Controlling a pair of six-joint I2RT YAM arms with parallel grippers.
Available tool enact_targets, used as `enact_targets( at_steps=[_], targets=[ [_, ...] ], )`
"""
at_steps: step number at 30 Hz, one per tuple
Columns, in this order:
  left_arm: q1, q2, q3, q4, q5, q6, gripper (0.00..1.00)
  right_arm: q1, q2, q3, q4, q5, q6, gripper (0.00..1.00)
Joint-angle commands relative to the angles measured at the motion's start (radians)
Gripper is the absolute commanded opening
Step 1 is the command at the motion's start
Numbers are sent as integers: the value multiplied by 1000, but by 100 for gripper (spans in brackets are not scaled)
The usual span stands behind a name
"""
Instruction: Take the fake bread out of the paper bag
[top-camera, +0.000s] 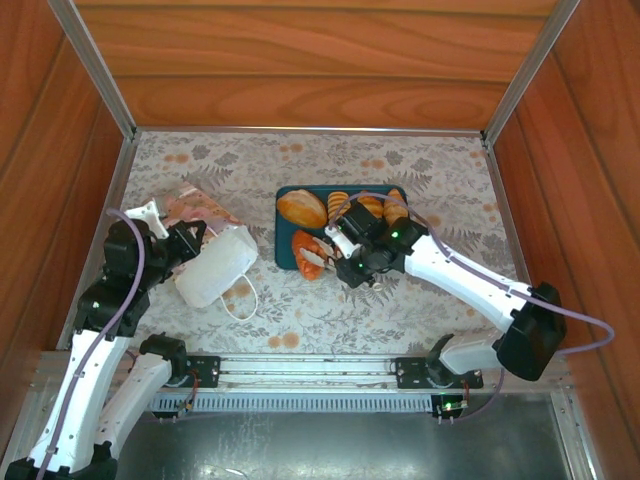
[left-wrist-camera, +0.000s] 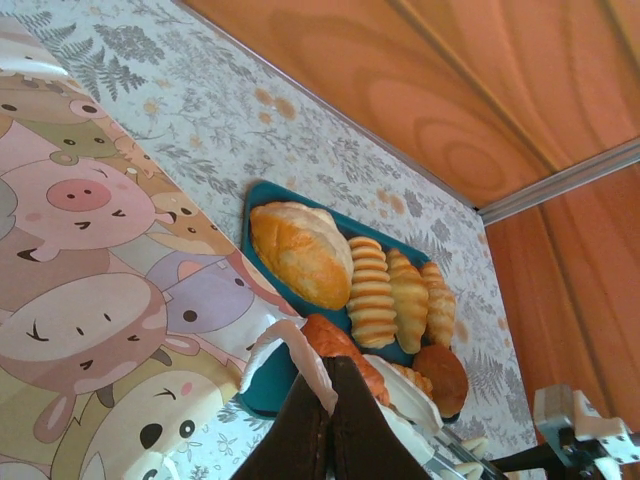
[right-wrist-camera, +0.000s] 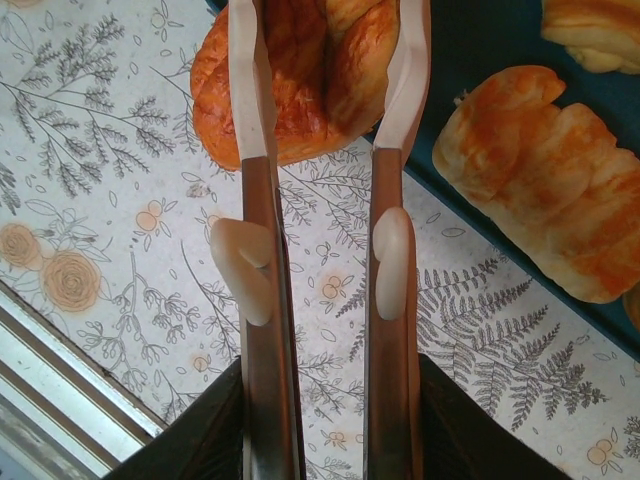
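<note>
Near left, the paper bag (top-camera: 215, 265) lies on its side on the floral desk (top-camera: 400, 160), with the left hand (left-wrist-camera: 330, 385) closed tight on its handle. Just right of it, the right hand (right-wrist-camera: 325, 60) grips an orange croissant (right-wrist-camera: 310, 110) at the near left edge of a teal tray (left-wrist-camera: 265, 380). Farther back, more fake bread (left-wrist-camera: 370, 290) sits in the tray: a loaf, ridged rolls and a dark bun.

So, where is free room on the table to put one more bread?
Free: cloth behind the tray by the back wall; cloth in front, between bag and right arm. Crowded: the tray, full of bread.
</note>
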Motion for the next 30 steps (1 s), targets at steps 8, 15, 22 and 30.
enact_targets(
  at_steps=[8,15,22,30],
  targets=[
    [-3,-6,22,-13,11,27,0,-20,70,29,15,-16,-82,41],
    [-2,-5,23,-15,10,24,0,-23,113,57,17,-17,-119,42],
    [-2,-2,30,-16,11,24,0,-26,160,96,57,-48,-179,44],
    [-2,-10,31,-18,10,25,0,-41,213,164,8,26,-187,54]
  ],
)
